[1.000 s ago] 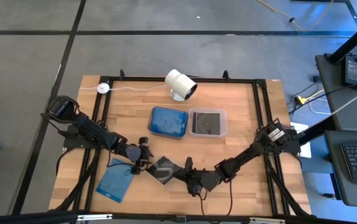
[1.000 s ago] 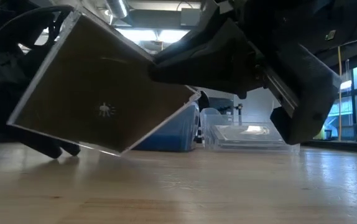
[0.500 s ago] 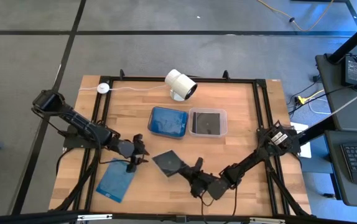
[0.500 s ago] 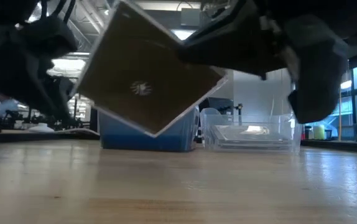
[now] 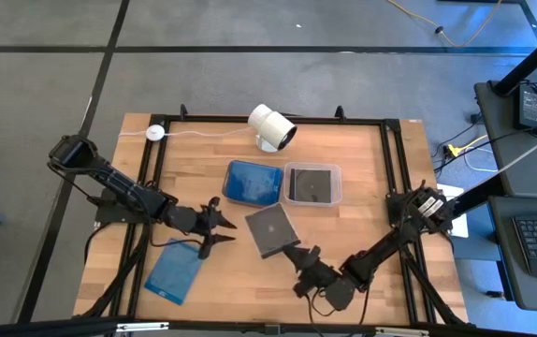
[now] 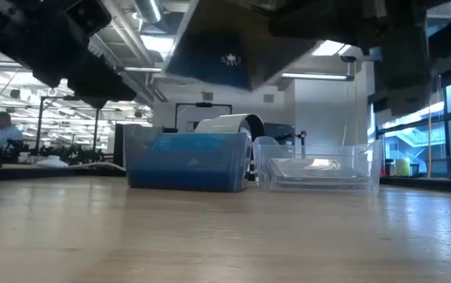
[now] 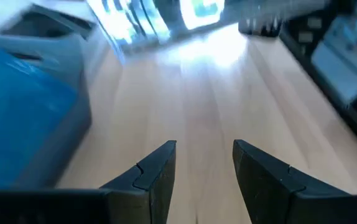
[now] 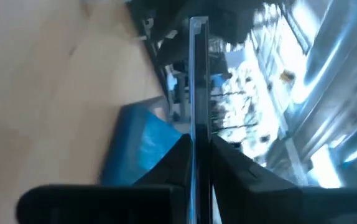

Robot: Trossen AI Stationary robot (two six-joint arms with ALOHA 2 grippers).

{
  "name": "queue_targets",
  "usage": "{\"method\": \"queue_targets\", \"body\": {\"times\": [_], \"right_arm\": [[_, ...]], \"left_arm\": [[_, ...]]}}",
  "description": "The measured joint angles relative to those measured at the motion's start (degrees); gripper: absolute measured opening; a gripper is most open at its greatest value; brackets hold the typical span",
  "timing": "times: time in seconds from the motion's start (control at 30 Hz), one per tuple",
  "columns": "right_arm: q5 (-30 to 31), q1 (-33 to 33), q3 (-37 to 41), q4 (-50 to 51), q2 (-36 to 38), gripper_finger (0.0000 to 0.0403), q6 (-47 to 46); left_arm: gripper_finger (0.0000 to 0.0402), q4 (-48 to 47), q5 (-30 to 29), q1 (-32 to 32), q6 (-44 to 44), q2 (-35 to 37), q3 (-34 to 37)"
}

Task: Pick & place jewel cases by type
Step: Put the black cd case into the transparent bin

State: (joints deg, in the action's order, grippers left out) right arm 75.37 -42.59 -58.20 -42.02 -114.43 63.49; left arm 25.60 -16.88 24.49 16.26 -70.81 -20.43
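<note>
My right gripper [image 5: 297,253] is shut on a dark grey jewel case [image 5: 271,227] and carries it above the table's middle; the low view shows the case's underside [image 6: 233,39]. To the case's left my left gripper [image 5: 220,227] hangs open with nothing between its fingers [image 7: 203,168]. A translucent blue jewel case [image 5: 173,273] lies flat on the table at the near left. A blue tub [image 5: 253,183] and a clear tub [image 5: 312,183] with a dark case inside stand side by side at the table's middle. My right gripper pinches the dark case between its two fingers [image 8: 180,163] at the near right corner [image 5: 290,245]. The fingers come about level from the table's near right. The case [image 8: 197,81] is lifted clear of the table and lies roughly flat.
A white cylindrical camera [image 5: 271,126] stands at the far edge behind the tubs, its cable running left. A black frame [image 5: 278,119] borders the table. Bare wood shows on the near right [image 5: 381,215].
My right gripper has gone up and toward the far right, rolling its wrist. The dark case, steeply tilted with a corner near the table before, now hangs higher and roughly flat, closer to the tubs. My left gripper has risen and stays open.
</note>
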Motion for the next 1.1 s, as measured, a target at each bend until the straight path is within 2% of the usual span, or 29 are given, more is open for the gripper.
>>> {"method": "queue_targets", "body": {"times": [0.1,0.27,0.47,0.67,0.77,1.1], "right_arm": [[-1.5,0.1,-1.1,1.2,0.0,0.0047,9.5],[-5.9,0.0,-3.6,4.5,0.0,0.0048,19.2],[-6.0,0.0,-5.9,12.0,0.0,0.0048,19.5],[-6.7,-0.3,-6.5,13.8,0.0,0.0048,21.1],[-7.9,-0.6,-6.5,14.0,0.0,0.0048,21.9],[-8.6,-1.3,-6.5,13.9,0.0,0.0048,21.2]], "left_arm": [[0.0157,1.4,1.1,-0.2,6.5,0.0,0.0],[0.0157,2.5,10.7,-2.1,23.3,0.0,0.0],[0.0157,3.2,22.0,-4.6,35.3,0.0,0.0],[0.0157,3.8,23.4,-8.4,45.8,0.0,0.0],[0.0157,6.0,25.5,-9.4,46.6,0.0,0.0],[0.0157,13.9,26.2,-10.1,43.1,0.0,-0.1]]}}
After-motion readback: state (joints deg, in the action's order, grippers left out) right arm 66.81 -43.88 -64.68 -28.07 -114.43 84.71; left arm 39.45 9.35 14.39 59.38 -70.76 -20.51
